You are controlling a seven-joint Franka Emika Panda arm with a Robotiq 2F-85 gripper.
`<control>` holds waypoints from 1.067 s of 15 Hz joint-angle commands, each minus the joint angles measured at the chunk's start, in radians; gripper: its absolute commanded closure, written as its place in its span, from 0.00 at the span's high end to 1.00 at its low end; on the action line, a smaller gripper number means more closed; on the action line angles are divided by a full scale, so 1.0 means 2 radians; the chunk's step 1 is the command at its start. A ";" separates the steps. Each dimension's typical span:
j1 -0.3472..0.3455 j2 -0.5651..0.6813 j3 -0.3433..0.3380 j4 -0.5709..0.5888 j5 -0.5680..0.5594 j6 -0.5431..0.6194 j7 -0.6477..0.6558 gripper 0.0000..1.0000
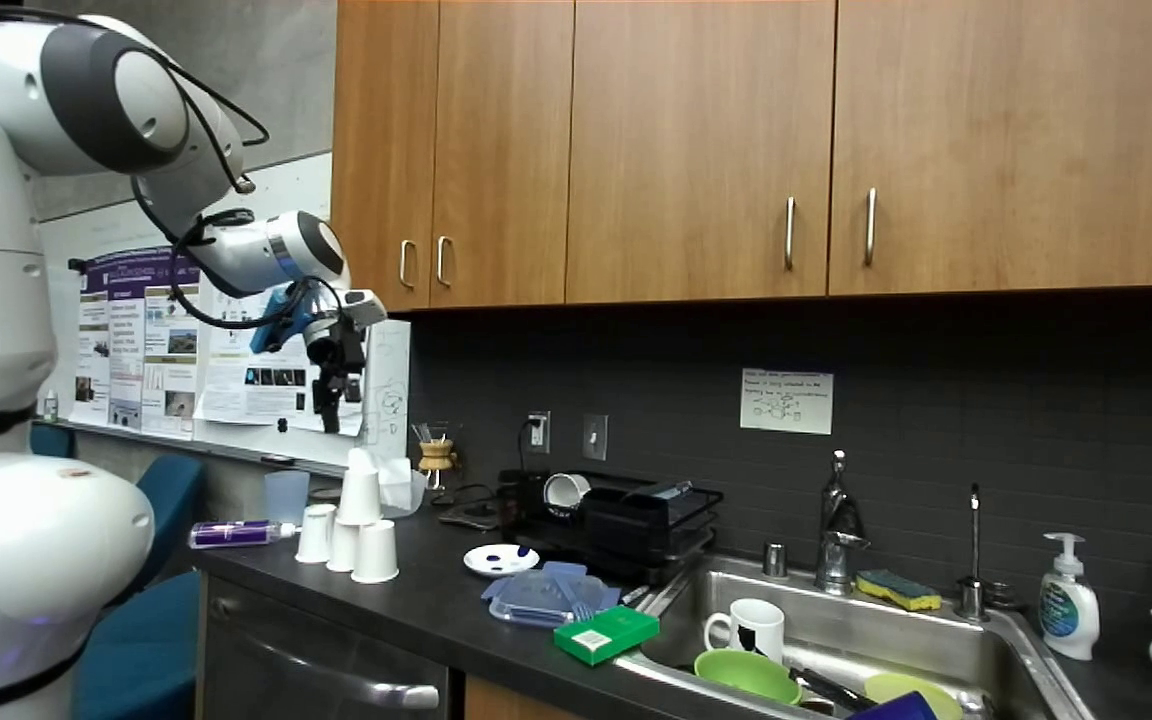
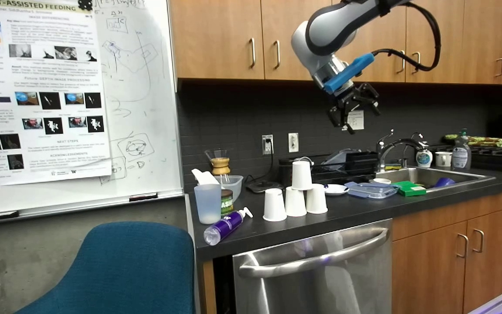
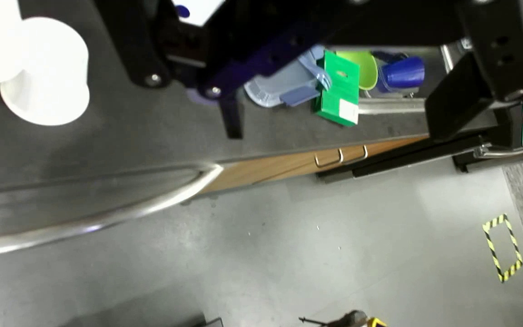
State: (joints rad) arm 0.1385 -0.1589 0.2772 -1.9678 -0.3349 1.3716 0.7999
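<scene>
In the wrist view the white cups (image 3: 46, 72) are washed out and cropped at 10 o'clock; the gripper (image 3: 336, 128) itself blocks part of the plate (image 3: 201, 10); in an exterior view a frosted tumbler (image 2: 208, 204) partly hides a can (image 2: 226, 202); the gripper is released, spread wide in free air; in both exterior views the 4 cups sit below it, around 6 to 7 o'clock, 3 standing rim down with 1 on top; only the wrist view shows striped floor tape (image 3: 492, 251).
</scene>
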 commanded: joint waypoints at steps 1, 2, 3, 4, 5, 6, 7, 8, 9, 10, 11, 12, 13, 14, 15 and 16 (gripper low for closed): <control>0.002 0.000 -0.010 0.013 -0.029 0.054 0.009 1.00; 0.001 0.000 -0.011 0.012 -0.034 0.073 0.010 1.00; 0.001 -0.002 -0.013 0.009 -0.039 0.093 0.012 1.00; 0.000 -0.002 -0.016 0.007 -0.040 0.111 0.012 1.00; -0.001 -0.001 -0.021 0.009 -0.034 0.120 -0.006 1.00; -0.001 -0.001 -0.025 0.009 -0.028 0.128 -0.026 1.00; -0.001 -0.001 -0.028 0.008 -0.025 0.135 -0.039 1.00; -0.001 -0.002 -0.031 0.006 -0.021 0.141 -0.062 1.00; 0.000 -0.003 -0.034 0.005 -0.017 0.145 -0.086 1.00; 0.000 -0.003 -0.036 0.005 -0.014 0.147 -0.108 1.00; 0.001 -0.003 -0.037 0.004 -0.012 0.147 -0.131 1.00; 0.001 -0.002 -0.037 0.004 -0.011 0.145 -0.152 1.00; 0.001 -0.003 -0.037 0.003 -0.010 0.142 -0.177 1.00; 0.002 -0.005 -0.037 0.001 -0.009 0.140 -0.205 1.00; 0.003 -0.006 -0.037 -0.002 -0.009 0.139 -0.225 1.00; 0.004 -0.007 -0.037 -0.005 -0.010 0.138 -0.250 1.00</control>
State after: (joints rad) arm 0.1378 -0.1590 0.2126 -1.9605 -0.3692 1.6520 0.4290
